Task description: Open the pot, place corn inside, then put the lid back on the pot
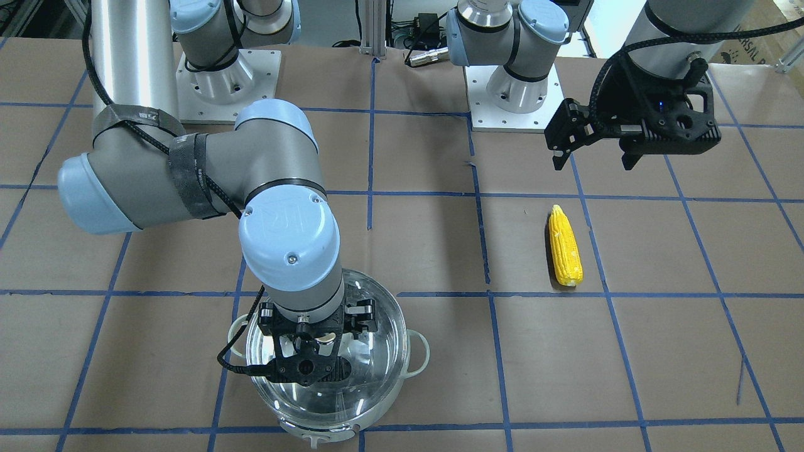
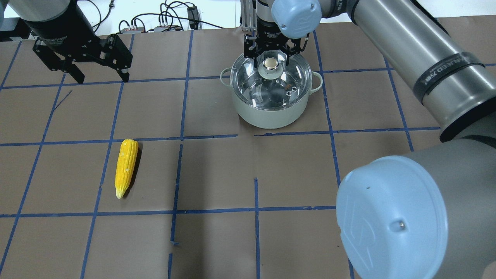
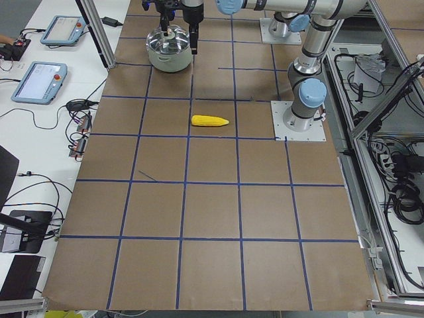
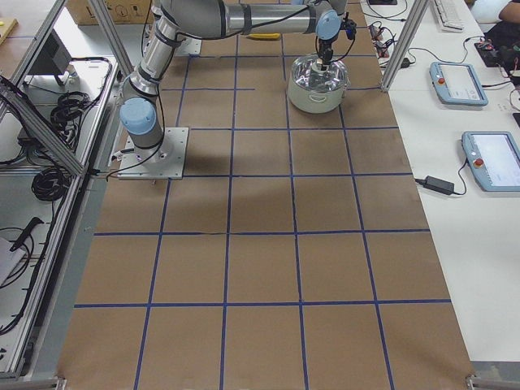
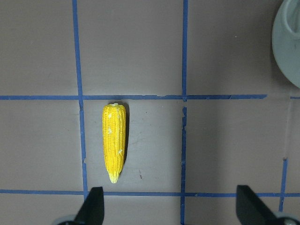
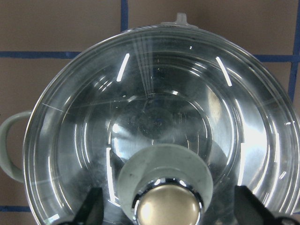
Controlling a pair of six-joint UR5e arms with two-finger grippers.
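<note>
Overhead exterior, 12 o'clock: right gripper (image 2: 272,55) spread around grey-green knob (image 2: 271,66) of the round clear glass lid (image 2: 281,88), presumably to lift it.

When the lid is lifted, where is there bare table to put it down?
Bare table lies between the corn and the pot, and on the robot's side of the pot. It is crowded at the pot itself, where the open right hand straddles the knob of the lid. The open left hand hangs beyond the corn.
</note>
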